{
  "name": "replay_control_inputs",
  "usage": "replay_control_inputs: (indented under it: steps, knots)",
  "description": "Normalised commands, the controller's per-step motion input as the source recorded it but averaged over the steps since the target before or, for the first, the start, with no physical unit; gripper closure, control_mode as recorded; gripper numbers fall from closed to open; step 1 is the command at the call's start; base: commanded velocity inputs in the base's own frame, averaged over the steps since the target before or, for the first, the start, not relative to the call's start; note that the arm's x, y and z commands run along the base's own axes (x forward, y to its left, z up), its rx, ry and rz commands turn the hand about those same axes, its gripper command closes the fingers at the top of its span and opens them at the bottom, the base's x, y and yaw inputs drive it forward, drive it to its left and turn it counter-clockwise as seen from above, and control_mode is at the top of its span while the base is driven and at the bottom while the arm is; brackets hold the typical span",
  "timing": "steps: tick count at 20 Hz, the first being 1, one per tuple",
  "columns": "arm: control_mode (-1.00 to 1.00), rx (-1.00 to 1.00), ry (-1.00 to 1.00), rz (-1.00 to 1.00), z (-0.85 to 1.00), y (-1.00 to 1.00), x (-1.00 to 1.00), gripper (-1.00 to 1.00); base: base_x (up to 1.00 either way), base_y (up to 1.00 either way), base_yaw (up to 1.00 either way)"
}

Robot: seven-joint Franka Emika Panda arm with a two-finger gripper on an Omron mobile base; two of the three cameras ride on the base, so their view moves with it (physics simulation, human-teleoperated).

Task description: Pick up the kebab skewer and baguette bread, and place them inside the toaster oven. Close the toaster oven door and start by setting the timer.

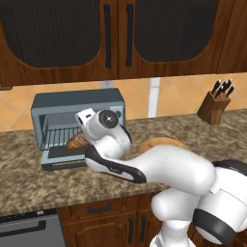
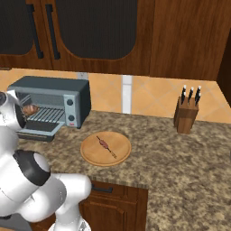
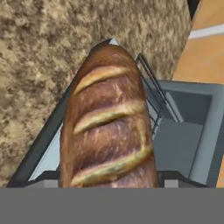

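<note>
The toaster oven (image 1: 77, 116) stands at the back left of the counter (image 1: 29, 178), close to the wall. It is a grey-blue box with round knobs on its right side. The toaster oven door (image 1: 60, 159) is down and lies flat toward the front, so the wire rack (image 1: 58, 137) inside shows.

The gripper (image 1: 79, 140) is right at the open mouth of the oven. The baguette bread (image 3: 107, 127) sits between the jaws. In the hand view the golden-brown loaf with pale cuts across its top reaches out from between them, over the open door and the rack. The jaws stand wide and hold the bread by its near end. In the left base view a bit of the brown loaf (image 1: 76, 142) peeks out just over the door.

To the right of the oven, near the middle of the counter, lies a round wooden board (image 2: 106, 149). The kebab skewer (image 2: 106, 145) lies flat on it, a thin stick with small dark chunks.

Farther right, near the back edge of the counter, stands a knife block (image 2: 186, 115) with dark handles sticking up.
</note>
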Motion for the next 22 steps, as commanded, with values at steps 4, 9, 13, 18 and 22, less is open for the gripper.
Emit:
replay_control_inputs:
  steps: [4, 9, 13, 18, 22]
  knots:
    - [-1.0, 0.02, -0.09, -0.14, 0.14, 0.01, 0.53, 1.0, 0.0, 0.0, 0.0]
    - [-1.0, 0.03, -0.04, -0.2, 0.1, 0.02, 0.51, 1.0, 0.0, 0.0, 0.0]
    - [-1.0, 0.0, 0.02, -0.03, 0.25, 0.02, 0.1, 1.0, 0.0, 0.0, 0.0]
    - [-1.0, 0.01, 0.06, 0.0, 0.09, 0.0, 0.11, 1.0, 0.0, 0.0, 0.0]
    - [-1.0, 0.02, 0.08, -0.02, 0.0, 0.04, 0.05, 1.0, 0.0, 0.0, 0.0]
